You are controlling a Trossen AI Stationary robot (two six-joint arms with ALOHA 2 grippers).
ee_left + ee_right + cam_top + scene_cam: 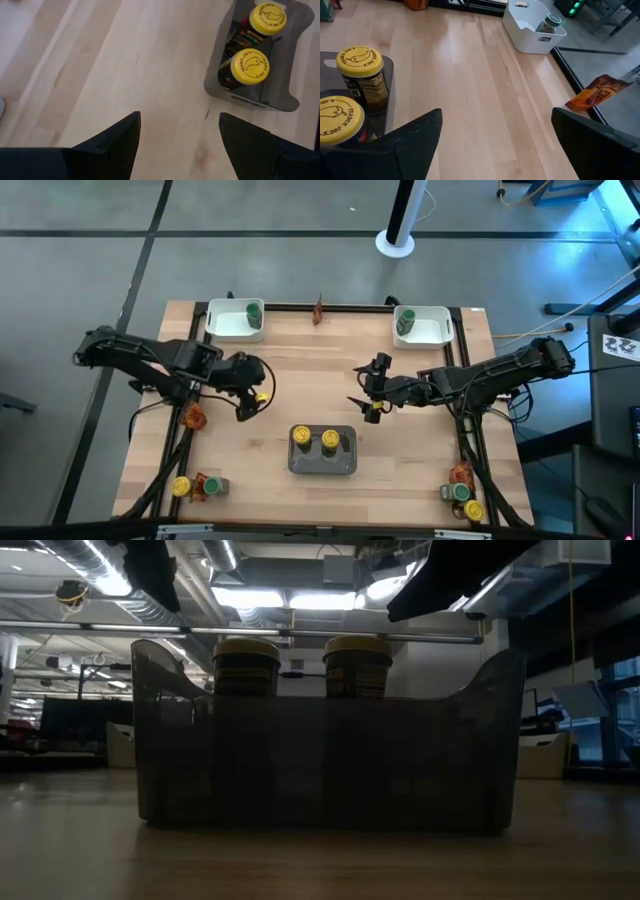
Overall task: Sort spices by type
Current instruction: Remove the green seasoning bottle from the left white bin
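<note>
Two yellow-lidded jars (315,439) stand upright in the grey tray (322,466) at the table's near middle. Each white tray at the far edge holds one green-lidded jar (254,311) (404,319). A yellow-lidded and a green-lidded jar (197,486) stand at the near left corner, and another such pair (466,500) stands at the near right corner beside a packet (460,473). Further reddish packets lie at the left edge (192,416) and the far edge (318,308). My left gripper (179,132) hovers open and empty left of the grey tray. My right gripper (495,132) hovers open and empty to its far right.
Bare wood (310,370) lies between the two grippers and the white trays (235,320) (423,326). A dark rail frames the table. In the low view the grey tray's wall (325,765) fills the middle, with both arms above it.
</note>
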